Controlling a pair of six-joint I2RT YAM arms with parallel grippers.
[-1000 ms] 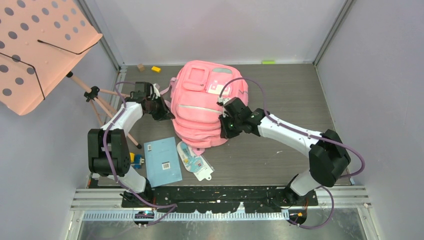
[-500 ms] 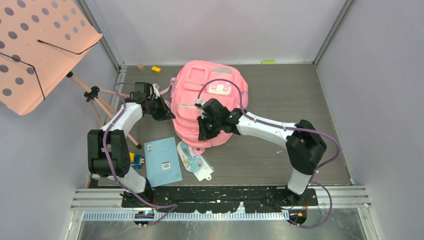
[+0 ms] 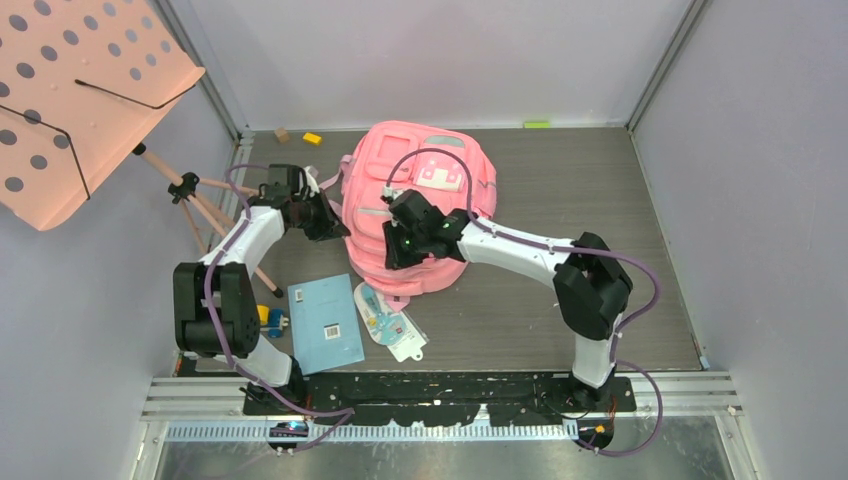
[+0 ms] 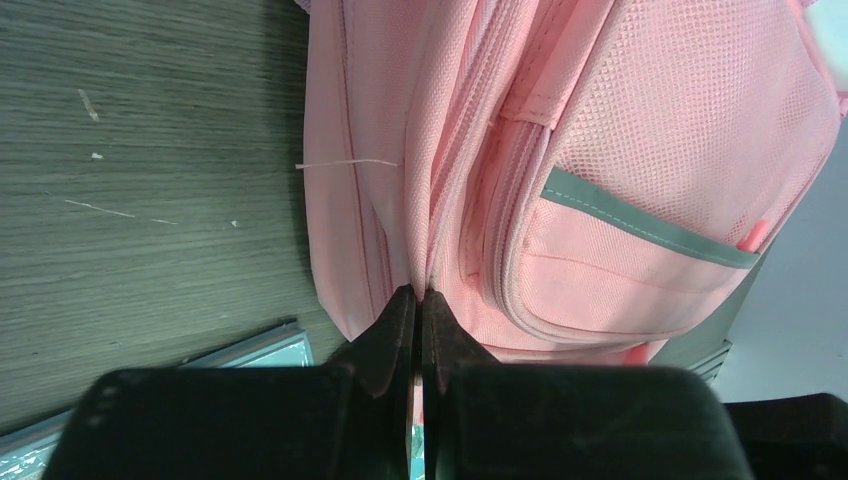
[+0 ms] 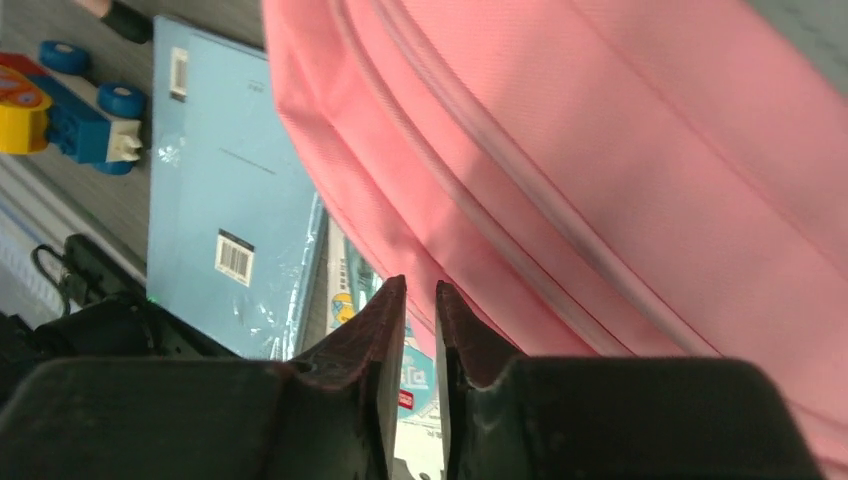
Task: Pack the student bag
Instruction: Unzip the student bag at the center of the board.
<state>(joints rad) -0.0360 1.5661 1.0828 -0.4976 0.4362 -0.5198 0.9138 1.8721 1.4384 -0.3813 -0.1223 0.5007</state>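
The pink student bag (image 3: 392,160) lies flat at the middle back of the table. My left gripper (image 3: 335,229) is at its left side, shut on a fold of bag fabric along a zip seam (image 4: 421,293). My right gripper (image 3: 391,250) reaches over the bag's front lower part. In the right wrist view its jaws (image 5: 419,286) stand almost shut with a thin gap and nothing between them, just above the bag's edge (image 5: 600,130). A blue notebook (image 3: 325,322) and a white-and-teal packet (image 3: 390,323) lie on the table in front of the bag.
A blue-and-yellow toy car (image 3: 270,320) sits left of the notebook. A salmon-pink perforated music stand (image 3: 80,90) on a tripod stands at far left. A yellow block (image 3: 313,138), a wooden block (image 3: 282,134) and a green piece (image 3: 537,124) lie by the back wall.
My right arm has swung left across the bag, from its right lower side to its front lower middle. The left gripper has kept its hold and place.
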